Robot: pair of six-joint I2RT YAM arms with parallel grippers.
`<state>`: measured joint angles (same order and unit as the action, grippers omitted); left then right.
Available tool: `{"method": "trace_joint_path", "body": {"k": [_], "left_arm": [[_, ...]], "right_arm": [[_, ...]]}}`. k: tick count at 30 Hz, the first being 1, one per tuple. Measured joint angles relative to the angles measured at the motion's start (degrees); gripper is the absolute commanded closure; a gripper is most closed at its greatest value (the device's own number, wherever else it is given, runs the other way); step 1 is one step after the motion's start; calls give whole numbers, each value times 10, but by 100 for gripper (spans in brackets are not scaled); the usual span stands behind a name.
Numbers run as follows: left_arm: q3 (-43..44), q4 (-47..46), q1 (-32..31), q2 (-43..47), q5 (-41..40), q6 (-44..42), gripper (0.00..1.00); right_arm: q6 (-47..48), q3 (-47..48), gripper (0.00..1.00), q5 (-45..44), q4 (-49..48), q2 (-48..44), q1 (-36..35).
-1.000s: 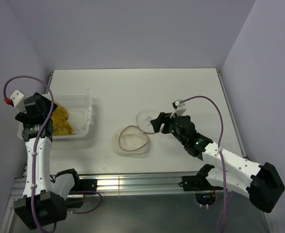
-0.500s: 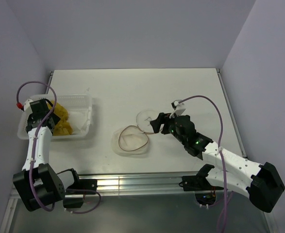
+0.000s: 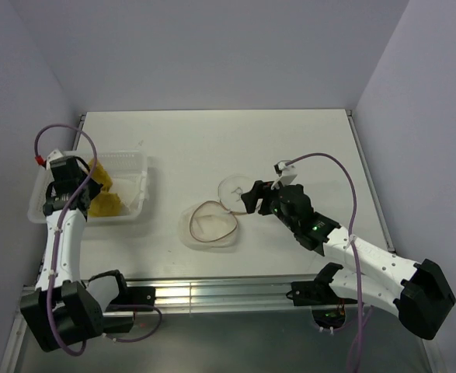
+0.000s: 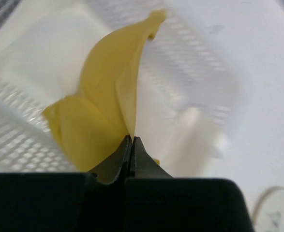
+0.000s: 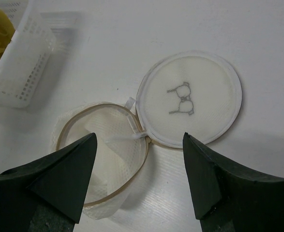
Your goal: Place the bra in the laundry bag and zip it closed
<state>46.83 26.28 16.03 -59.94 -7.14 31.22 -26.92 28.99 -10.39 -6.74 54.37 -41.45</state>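
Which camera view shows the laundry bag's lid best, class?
Right wrist: the lid lies flat, close, its dark mark sharp. Top external shows it small, by the right pincer; left wrist catches only its edge.

Robot test cell, laboratory setting.
Bare white table (image 3: pixel 290 148) beneath the right gripper (image 3: pixel 248 198); plain lilac walls (image 3: pixel 212 54) enclose it beyond and on either side; aluminium rail (image 3: pixel 212 291), bolted arm bases (image 3: pixel 321 284) and loose cables (image 3: pixel 344 175) on the near side.

Left gripper (image 4: pixel 132 141) jaws pinched together on a fold of the bra (image 4: pixel 100 108). Fabric rises toward 12 o'clock inside the white perforated basket (image 4: pixel 16 140). Laundry bag (image 4: pixel 277 212) lid edge at 4 o'clock.
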Motion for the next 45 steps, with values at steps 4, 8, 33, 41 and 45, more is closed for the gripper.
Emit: {"method": "trace_joint_path", "body": {"k": [4,8,33,41,45], "left_arm": [[79,7,-109,10,-8,0,100],[191,-18,-244,-10,-16,1,100],[215,-178,-318,-202,79,23,14],[120,-176,-325,-6,172,1,15],[85,-140,-330,31,191,-32,14]], "right_arm": [[1,1,21,-4,0,10,0],[3,3,22,-7,1,17,0],[28,36,49,-26,12,109,0],[41,188,44,-25,54,261,0],[58,321,36,-26,83,390,3]]}}
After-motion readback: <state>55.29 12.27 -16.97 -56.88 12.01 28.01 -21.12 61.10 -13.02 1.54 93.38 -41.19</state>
